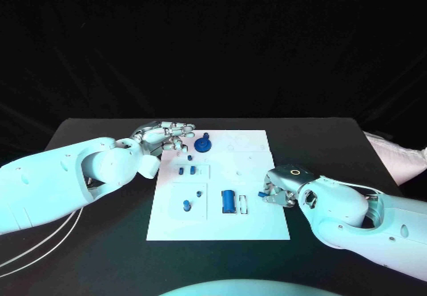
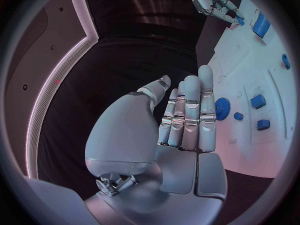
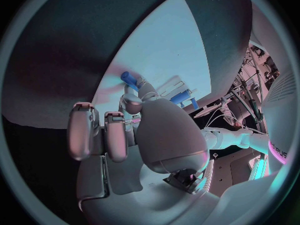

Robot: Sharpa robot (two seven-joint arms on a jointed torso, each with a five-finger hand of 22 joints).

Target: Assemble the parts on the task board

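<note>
Right hand (image 1: 283,190) pinches small blue part (image 3: 129,78) at fingertips; left hand (image 1: 166,137) fingers released, beside blue gear (image 1: 205,145).

The task board (image 1: 253,225) is lying in the middle of the table (image 1: 98,132). A gear (image 1: 205,145) is sitting near its far left corner, just beside the left robot hand (image 1: 167,137). A cylinder (image 1: 229,200) is lying nearer the front, with the right robot hand (image 1: 278,192) hanging over the board's right edge, pinching a small peg (image 3: 129,78).

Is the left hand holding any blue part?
No: in the left wrist view the left hand has straight fingers with nothing between them, beside the blue gear.
</note>
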